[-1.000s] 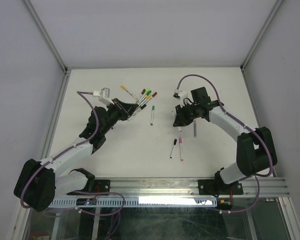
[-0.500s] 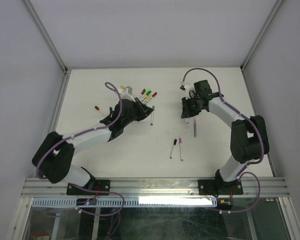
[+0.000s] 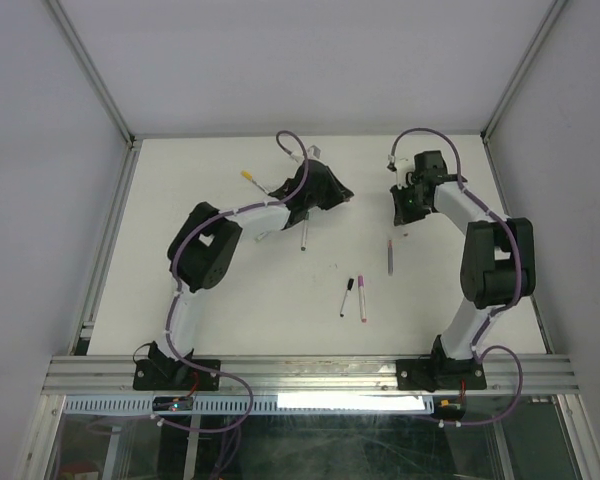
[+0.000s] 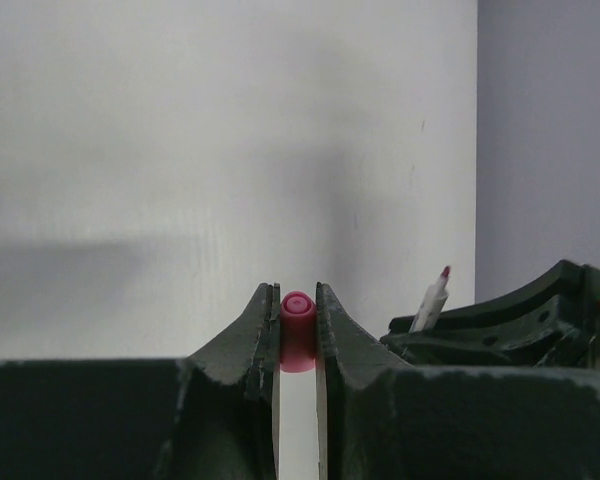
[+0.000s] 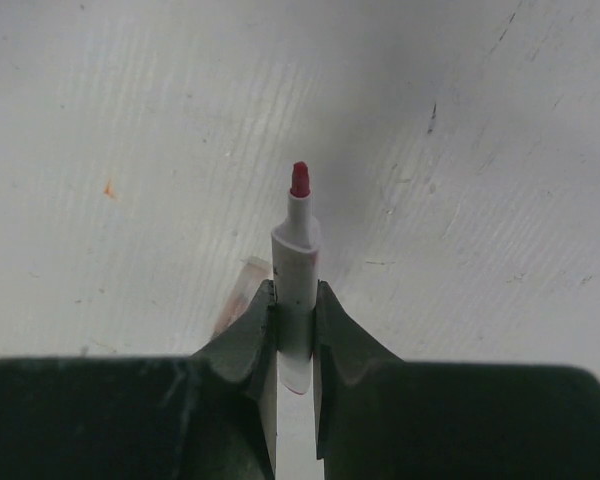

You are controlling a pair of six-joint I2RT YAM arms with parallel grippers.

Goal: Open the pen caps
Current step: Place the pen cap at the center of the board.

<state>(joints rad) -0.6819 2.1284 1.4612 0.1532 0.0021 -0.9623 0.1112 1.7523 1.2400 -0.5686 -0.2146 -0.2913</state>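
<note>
Your left pincer (image 4: 296, 292) is clenched on a magenta cap (image 4: 298, 335), held by its sides with one end poking out past the fingertips. Your right pincer (image 5: 296, 292) grasps a pen (image 5: 296, 250) low on its white barrel. The pen's red nib (image 5: 299, 180) is bare, and it is held over the far part of the tabletop (image 3: 230, 290). This pair looks parted.

Expect both pieces to weigh next to nothing. The cap is a hard, smooth stub, so it will likely squirt out of a crooked grip; take caps square across the sides. The barrel is stiff but slim, so hold it well back from the collar and pull straight along its length. The nib is soft and will mark, so keep it off the surface.

A second ago your left arm sat over the pen cluster on the left. It has now swung to the far middle and hides that cluster, leaving only the yellow pen (image 3: 250, 178) in sight. Your right arm has moved forward and to the right. The loose pens (image 3: 361, 300) in the middle have not shifted.
</note>
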